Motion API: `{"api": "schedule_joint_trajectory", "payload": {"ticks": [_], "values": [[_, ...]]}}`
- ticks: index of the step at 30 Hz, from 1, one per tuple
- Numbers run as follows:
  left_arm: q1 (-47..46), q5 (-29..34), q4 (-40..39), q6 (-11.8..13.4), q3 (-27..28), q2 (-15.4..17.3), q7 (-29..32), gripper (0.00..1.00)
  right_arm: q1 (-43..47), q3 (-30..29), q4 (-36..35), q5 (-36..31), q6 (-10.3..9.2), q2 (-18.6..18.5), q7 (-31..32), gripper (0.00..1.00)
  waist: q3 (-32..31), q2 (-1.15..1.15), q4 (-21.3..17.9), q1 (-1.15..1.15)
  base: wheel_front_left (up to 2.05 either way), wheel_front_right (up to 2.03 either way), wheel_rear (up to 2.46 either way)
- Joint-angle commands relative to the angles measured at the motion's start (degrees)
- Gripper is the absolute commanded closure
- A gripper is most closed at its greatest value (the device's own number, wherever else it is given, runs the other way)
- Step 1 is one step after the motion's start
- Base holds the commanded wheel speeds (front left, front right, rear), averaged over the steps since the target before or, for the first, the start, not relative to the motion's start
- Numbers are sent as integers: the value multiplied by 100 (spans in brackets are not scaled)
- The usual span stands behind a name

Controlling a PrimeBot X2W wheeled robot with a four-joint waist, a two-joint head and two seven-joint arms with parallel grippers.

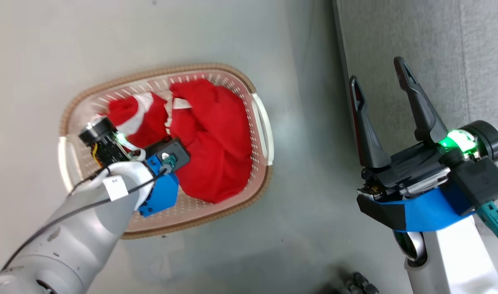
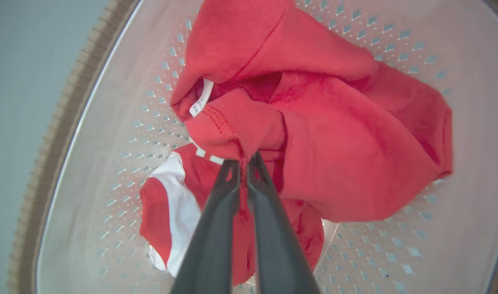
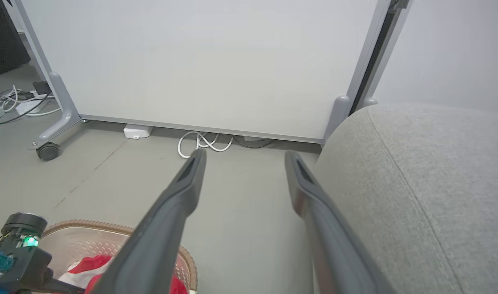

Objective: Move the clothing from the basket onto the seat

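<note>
Reaching down into the laundry basket (image 1: 191, 67), the left tool (image 2: 243, 161) has its two dark fingers squeezed almost together, with a fold of the plain red garment (image 1: 216, 139) pinched at the tips, right by a stitched hem. In the left wrist view that garment is bunched up from about 12 o'clock round to 4 o'clock, with a small white neck tag showing near 10 o'clock of the pile.

The banded garment (image 2: 171, 204), red with a white band, lies under it toward 8 o'clock, on the basket's perforated base. So both pieces of clothing are inside the basket; I can't tell whether the plain one is lifted off the base at all.

From the head view, the basket sits on the grey floor (image 1: 150, 32) around 9 o'clock of the picture, plain garment on its 3 o'clock side and banded one up at 10 o'clock.

The light-grey sofa (image 1: 436, 49) takes up the 1 to 3 o'clock corner, well apart from the basket. The right tool (image 1: 375, 70) hangs at 3 o'clock with its fingers spread wide, nothing between them, over the sofa's edge.

Its wrist view shows the sofa's rounded edge and seam at 4 o'clock, plus a white partition panel (image 3: 199, 61) on a caster (image 3: 48, 151), with a looped white cable (image 3: 204, 143) on the floor below it.
</note>
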Motion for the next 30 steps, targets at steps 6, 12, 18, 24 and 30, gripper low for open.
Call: {"api": "schedule_joint_trajectory", "payload": {"ticks": [6,12,18,24,30], "values": [[292,-503,-178,-5,-10,-102,-258,100,124,-64,235,-64,3,-17,-22,0,-853,0,362,0,0,0,0],[513,-982,-410,-5,32,-120,-337,100,290,-93,436,-80,3,-18,-21,0,-1444,0,544,0,0,0,0],[744,-1178,-1012,-5,335,19,-340,100,485,-125,584,-56,3,-16,-22,0,-1998,0,669,0,0,0,0],[1053,-1085,-1637,47,863,135,-343,100,688,-170,711,-15,3,-17,-22,0,-2512,0,771,0,0,0,0],[1391,-894,-2272,114,1415,196,-342,100,937,-226,832,3,3,-17,-21,0,-3009,0,900,0,0,0,0]]}}
